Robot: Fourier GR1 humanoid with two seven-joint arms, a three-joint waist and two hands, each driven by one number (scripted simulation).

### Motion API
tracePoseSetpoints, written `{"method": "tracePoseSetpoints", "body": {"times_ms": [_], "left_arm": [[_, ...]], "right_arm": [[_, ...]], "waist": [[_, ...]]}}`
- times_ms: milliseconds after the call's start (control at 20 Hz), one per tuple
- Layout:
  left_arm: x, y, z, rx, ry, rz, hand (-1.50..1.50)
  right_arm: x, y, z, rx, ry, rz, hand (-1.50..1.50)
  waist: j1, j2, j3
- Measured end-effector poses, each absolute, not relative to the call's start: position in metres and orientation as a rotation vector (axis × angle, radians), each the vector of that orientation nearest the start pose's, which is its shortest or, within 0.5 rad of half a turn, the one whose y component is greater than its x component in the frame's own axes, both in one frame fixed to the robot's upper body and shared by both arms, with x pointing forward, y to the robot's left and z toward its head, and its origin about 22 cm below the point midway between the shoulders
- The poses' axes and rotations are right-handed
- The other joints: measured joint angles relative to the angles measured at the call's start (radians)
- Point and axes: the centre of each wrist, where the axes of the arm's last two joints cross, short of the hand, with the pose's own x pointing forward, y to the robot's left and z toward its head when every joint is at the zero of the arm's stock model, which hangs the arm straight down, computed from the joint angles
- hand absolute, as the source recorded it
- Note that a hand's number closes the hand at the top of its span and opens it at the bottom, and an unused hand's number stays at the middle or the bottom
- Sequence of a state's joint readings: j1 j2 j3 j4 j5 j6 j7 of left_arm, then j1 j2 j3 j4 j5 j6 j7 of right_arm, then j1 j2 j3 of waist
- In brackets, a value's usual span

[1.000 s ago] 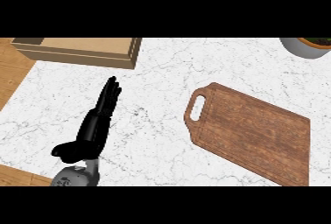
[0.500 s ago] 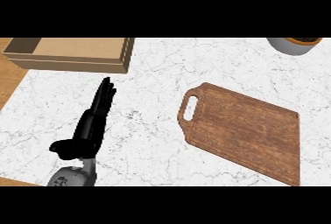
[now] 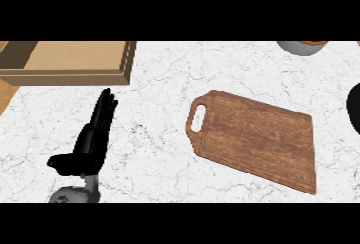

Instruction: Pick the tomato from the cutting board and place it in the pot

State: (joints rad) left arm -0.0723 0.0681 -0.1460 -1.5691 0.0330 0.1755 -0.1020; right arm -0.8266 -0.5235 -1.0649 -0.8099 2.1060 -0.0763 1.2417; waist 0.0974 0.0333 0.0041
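Head view, looking steeply down on the white marbled bench [image 3: 169, 76]. The left robot hand [image 3: 93, 138] rises from the bench's near-left edge, its fingers straight and pressed together, pointing toward the far edge, with the thumb stuck out to the left; it is released and grasps nothing. It lies well apart from the board [image 3: 256, 138], with bare bench between them.

The wooden board sits right of centre, turned at an angle, its slotted handle (at the left end) nearest the hand. Its top surface carries nothing, and no tomato shows anywhere in the view.

A wooden box [image 3: 67, 62] occupies the bench's far-left corner, its open top partly cut by the view's edge. The pot [image 3: 302, 46] shows only as a grey rim at the far-right edge, well apart from the board.

A black shape [image 3: 354, 107] enters at the right edge, level with the board's far corner; what it is cannot be told.
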Motion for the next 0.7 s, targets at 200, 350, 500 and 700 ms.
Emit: {"method": "tracePoseSetpoints", "body": {"times_ms": [200, 350, 500, 700], "left_arm": [[0.255, 0.206, 0.016, 0.04, -1.733, -0.014, 0.0], [0.254, 0.204, 0.012, 0.049, -1.727, -0.009, 0.0], [0.252, 0.208, 0.009, 0.056, -1.724, -0.005, 0.0], [0.25, 0.212, 0.008, 0.064, -1.724, -0.006, 0.0]], "right_arm": [[0.345, -0.476, 0.132, -1.71, 0.298, -0.469, 1.5], [0.339, -0.474, 0.117, -1.63, 0.295, -0.524, 1.5], [0.328, -0.476, 0.097, -1.536, 0.318, -0.59, -1.5], [0.328, -0.464, 0.081, -1.473, 0.262, -0.648, -1.5]], "waist": [[-0.018, -0.005, 0.0], [-0.03, -0.006, 0.0], [-0.038, -0.007, 0.0], [-0.043, -0.013, -0.001]]}}
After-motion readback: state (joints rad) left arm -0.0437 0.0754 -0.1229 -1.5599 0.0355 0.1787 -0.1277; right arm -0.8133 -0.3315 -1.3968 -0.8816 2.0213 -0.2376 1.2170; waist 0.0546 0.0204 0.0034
